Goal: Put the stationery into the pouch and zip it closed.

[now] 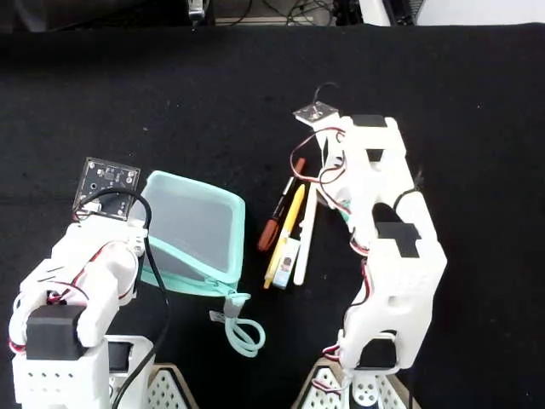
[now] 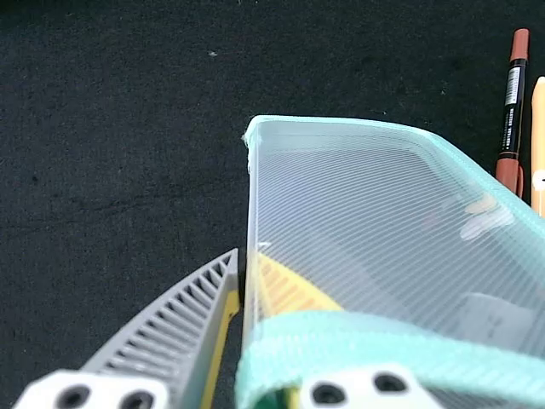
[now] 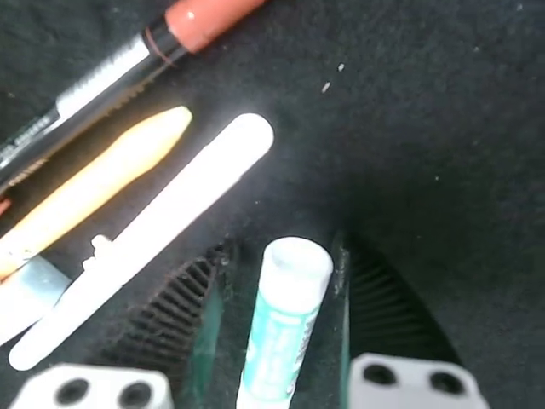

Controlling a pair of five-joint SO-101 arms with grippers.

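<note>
Pens (image 1: 289, 223) just R of pouch (image 1: 192, 226)

A black tabletop (image 1: 102, 85), with dark cables (image 1: 294, 10) beyond its far edge.

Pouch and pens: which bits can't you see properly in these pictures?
- High view: the left arm covers the pouch corner it holds.
- Right wrist view: the edge cuts off the white-and-teal tube; in the high view the right arm hides most of it.
- Left wrist view: the pouch hides the brown marker's end; the edge cuts off the yellow pen.
- Also there: a yellow shape seen through the pouch's wall, too blurred to name.
</note>
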